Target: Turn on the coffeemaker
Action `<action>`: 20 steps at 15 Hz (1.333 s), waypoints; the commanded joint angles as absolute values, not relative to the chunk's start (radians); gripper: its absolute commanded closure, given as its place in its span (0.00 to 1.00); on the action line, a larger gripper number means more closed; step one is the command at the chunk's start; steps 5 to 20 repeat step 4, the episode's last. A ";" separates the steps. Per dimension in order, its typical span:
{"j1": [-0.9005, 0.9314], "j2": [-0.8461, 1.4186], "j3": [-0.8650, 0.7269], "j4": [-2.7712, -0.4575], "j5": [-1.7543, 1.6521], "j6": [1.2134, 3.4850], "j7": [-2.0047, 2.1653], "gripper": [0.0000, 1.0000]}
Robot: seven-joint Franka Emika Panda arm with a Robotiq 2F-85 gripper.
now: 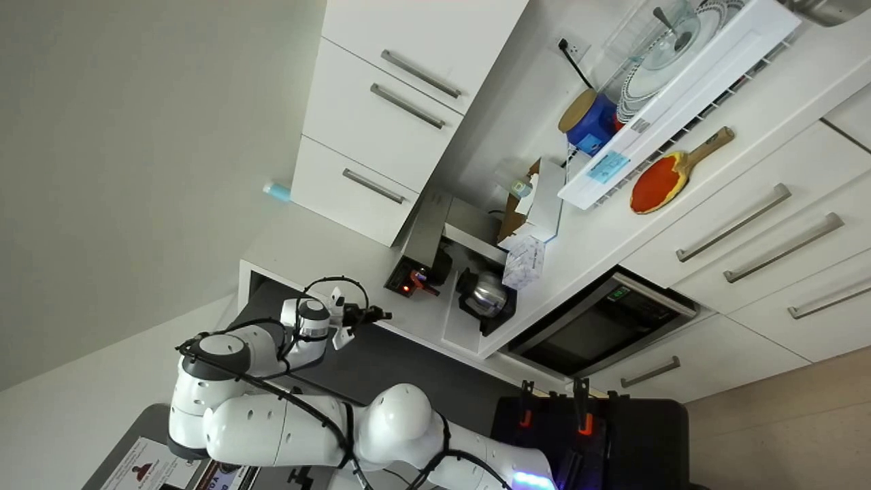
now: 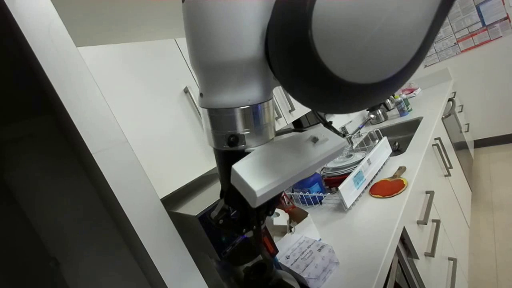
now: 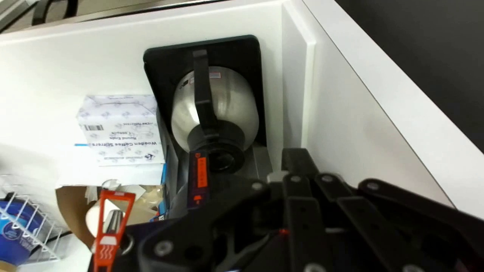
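The coffeemaker (image 1: 429, 235) is a boxy dark and steel machine under the wall cabinets. Its black front panel has a glowing red light (image 1: 406, 288) and a red tag beside it. Its steel side (image 2: 192, 224) shows in an exterior view, where the arm covers much of its front. In the wrist view the gripper hides most of the machine; a red glow (image 3: 283, 231) shows between the fingers. My gripper (image 1: 388, 315) is near the front panel, apparently a little apart from it. In the wrist view its fingertips (image 3: 298, 160) are together, with nothing seen between them.
A steel pot (image 3: 234, 98) stands on a black base by the coffeemaker. A stirrer box (image 3: 123, 130), an open carton (image 3: 72, 207) and a dish rack (image 1: 680, 102) follow along the counter. A red-faced paddle (image 1: 660, 182) lies there. A built-in oven (image 1: 599, 323) is below.
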State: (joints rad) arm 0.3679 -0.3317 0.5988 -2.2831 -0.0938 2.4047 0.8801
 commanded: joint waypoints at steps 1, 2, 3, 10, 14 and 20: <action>0.372 -0.387 0.581 -2.290 -0.050 2.327 0.855 1.00; 0.373 -0.393 0.579 -2.289 -0.044 2.313 0.853 1.00; 0.372 -0.395 0.578 -2.288 -0.042 2.302 0.853 1.00; 0.373 -0.397 0.576 -2.287 -0.038 2.294 0.851 1.00; 0.373 -0.397 0.576 -2.287 -0.038 2.294 0.851 1.00; 0.373 -0.397 0.576 -2.287 -0.038 2.294 0.851 1.00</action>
